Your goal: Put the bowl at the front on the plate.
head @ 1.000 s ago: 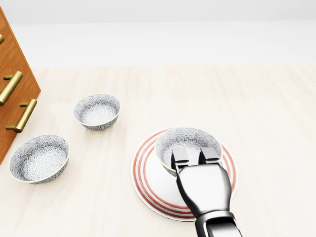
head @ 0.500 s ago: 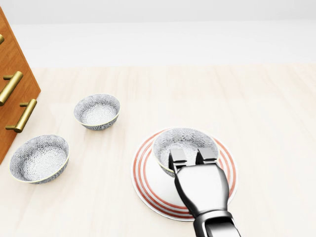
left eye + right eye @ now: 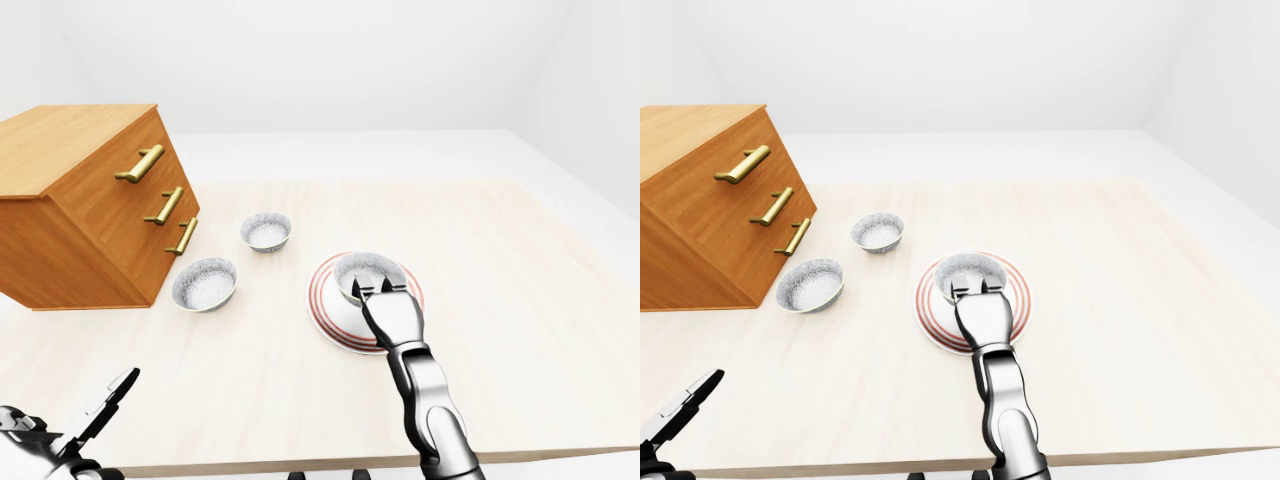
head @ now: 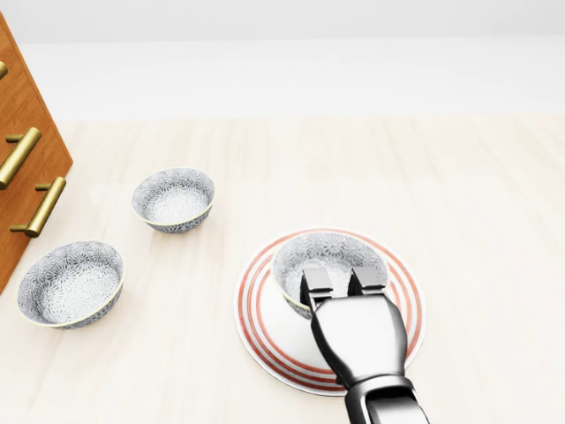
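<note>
- Since 1 s ago, the right hand [image 4: 357, 340] and the grey patterned bowl [image 4: 322, 252] it holds have shifted together a little to the left in the head view. The bowl now sits nearer the middle of the red-ringed plate [image 4: 256, 309].
- 2 fingers [image 4: 316, 284] hook over the bowl's lower rim and reach inside it. The thumb is hidden under the hand, so the grip reads as closed on that rim.
- The bowl lies within the plate's rings. I cannot tell whether it rests on the plate or is held just above it.
- The upper bowl [image 4: 174, 199] and the lower-left bowl [image 4: 71, 283] stand apart from each other on the pale wooden table [image 4: 477, 203], left of the plate.
- The wooden drawer chest [image 3: 90, 200], with 3 brass handles [image 3: 163, 205], stands just beside the lower-left bowl.
- The left hand [image 3: 60, 440] hangs at the bottom left of the left-eye view, fingers spread and holding nothing.
</note>
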Available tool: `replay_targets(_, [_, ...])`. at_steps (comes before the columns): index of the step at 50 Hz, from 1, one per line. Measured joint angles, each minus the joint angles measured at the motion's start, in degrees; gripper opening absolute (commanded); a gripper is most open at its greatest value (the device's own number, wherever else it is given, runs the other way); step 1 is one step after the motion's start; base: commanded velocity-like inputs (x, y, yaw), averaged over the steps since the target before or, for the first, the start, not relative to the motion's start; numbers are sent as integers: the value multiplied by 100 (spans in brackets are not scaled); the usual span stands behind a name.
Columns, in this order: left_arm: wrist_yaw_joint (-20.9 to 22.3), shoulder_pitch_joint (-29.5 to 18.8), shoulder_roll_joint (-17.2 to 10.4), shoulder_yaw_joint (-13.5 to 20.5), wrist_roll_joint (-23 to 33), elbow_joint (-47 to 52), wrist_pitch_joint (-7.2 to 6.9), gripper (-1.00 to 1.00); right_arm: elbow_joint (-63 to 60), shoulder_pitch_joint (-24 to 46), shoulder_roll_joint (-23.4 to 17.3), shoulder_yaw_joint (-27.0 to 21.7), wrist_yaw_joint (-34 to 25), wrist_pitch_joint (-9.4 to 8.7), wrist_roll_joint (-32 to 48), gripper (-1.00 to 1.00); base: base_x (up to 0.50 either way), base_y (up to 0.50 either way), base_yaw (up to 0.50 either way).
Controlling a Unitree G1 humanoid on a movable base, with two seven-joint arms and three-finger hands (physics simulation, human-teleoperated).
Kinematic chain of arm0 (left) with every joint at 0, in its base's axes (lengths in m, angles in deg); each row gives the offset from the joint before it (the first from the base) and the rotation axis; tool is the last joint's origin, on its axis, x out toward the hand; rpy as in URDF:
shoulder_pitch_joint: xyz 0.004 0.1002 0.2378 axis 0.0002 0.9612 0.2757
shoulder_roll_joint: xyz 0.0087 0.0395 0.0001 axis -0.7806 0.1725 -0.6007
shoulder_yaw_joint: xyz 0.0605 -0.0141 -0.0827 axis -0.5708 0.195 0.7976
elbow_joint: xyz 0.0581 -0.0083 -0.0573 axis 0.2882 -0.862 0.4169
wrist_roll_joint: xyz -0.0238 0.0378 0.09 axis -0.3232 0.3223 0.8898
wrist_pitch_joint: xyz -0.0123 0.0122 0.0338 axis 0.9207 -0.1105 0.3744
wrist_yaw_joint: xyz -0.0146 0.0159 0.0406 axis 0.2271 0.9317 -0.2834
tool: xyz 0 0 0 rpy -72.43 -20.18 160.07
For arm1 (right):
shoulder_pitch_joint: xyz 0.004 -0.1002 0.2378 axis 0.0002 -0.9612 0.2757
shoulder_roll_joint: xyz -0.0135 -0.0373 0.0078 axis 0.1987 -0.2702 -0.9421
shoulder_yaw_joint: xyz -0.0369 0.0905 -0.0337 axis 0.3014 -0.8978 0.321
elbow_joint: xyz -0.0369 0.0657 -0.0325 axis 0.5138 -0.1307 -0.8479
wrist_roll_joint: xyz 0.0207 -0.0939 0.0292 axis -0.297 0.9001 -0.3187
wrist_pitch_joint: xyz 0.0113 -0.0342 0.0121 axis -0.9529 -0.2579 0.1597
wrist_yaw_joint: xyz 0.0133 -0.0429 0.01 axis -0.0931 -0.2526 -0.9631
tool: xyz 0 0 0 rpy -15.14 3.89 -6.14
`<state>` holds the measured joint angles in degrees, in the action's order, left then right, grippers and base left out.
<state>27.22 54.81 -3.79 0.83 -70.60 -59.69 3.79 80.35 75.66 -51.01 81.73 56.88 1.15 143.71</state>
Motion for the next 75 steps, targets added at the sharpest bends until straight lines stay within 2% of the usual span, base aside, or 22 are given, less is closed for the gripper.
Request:
replay_targets(16, [-2, 7, 0, -6, -2, 9, 2, 100, 52, 10, -17, -7, 41, 0, -72, -98, 0, 0, 0])
replay_targets(17, [-1, 8, 1, -6, -3, 13, -2, 100, 55, 12, -17, -8, 42, 0, -74, -59, 0, 0, 0])
replay_targets(18, [1, 9, 1, -4, -3, 19, -6, 100, 52, 16, -18, -9, 53, 0, -60, 100, 0, 0, 0])
replay_targets(63, [12, 7, -1, -5, 1, 7, -15, 100, -38, 39, -25, -10, 96, 0, -28, 100, 0, 0, 0])
replay_targets(75, [22, 5, 3, 0, 8, 6, -15, 100, -484, 121, 22, -20, -320, 0, 386, 100, 0, 0, 0])
